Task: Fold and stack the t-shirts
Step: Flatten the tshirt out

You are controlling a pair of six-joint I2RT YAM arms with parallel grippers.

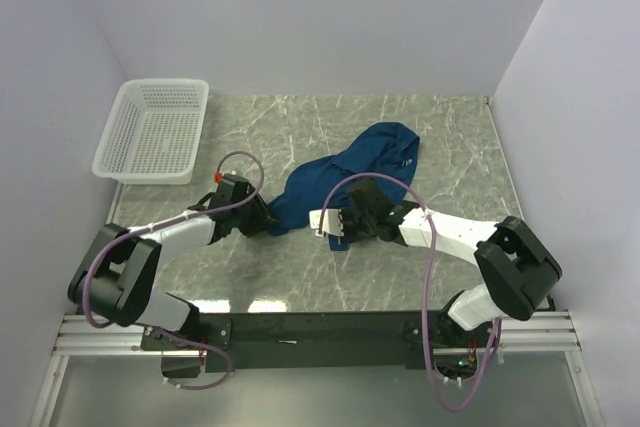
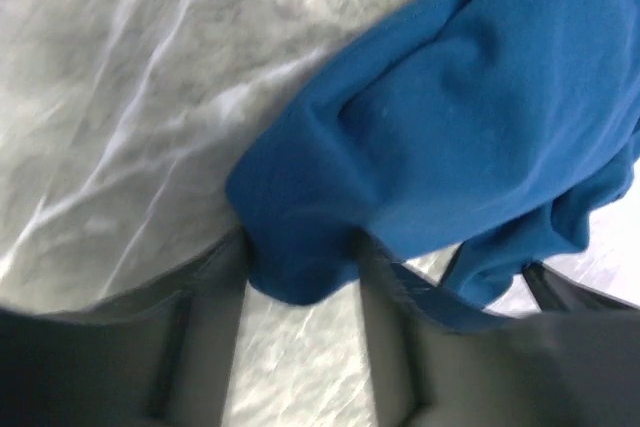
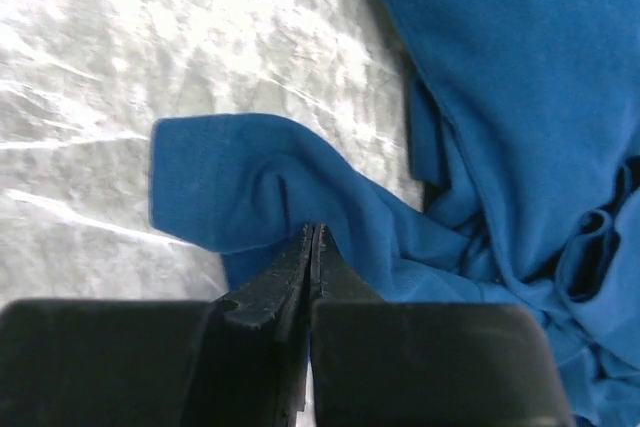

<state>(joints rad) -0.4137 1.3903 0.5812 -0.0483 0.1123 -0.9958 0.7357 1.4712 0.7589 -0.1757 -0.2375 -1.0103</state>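
Pale, plain walls close in a grey-green marbled table point(image 1: 450, 157). At its far left corner sits a white mesh basket point(image 1: 152, 132), well apart from the cloth.

The left gripper point(image 1: 262, 219) lies low on the table at the near-left end of the t-shirt point(image 1: 350, 172). In the left wrist view its two dark fingers point(image 2: 205, 332) stand partly apart. A rounded, bunched fold of the blue cloth point(image 2: 300, 267) fills the gap and touches both of them, so the left gripper point(image 2: 300, 292) is closing on that fold. This view is blurred.

The t-shirt is a crumpled dark blue heap near the middle of the table. Its long axis runs on a diagonal, from the near-left end at the left gripper up to a rounded far-right end. The heap is too rumpled to tell collar from hem, so I cannot say which way it points.

The right gripper point(image 1: 332, 223) reaches in from the right to the near edge of the heap. In the right wrist view its fingers point(image 3: 345, 282) are clenched tight together with no gap. They are empty above the cloth just beside a hemmed flap point(image 3: 210, 182) that lies flat on the marble to the left of the main mass.
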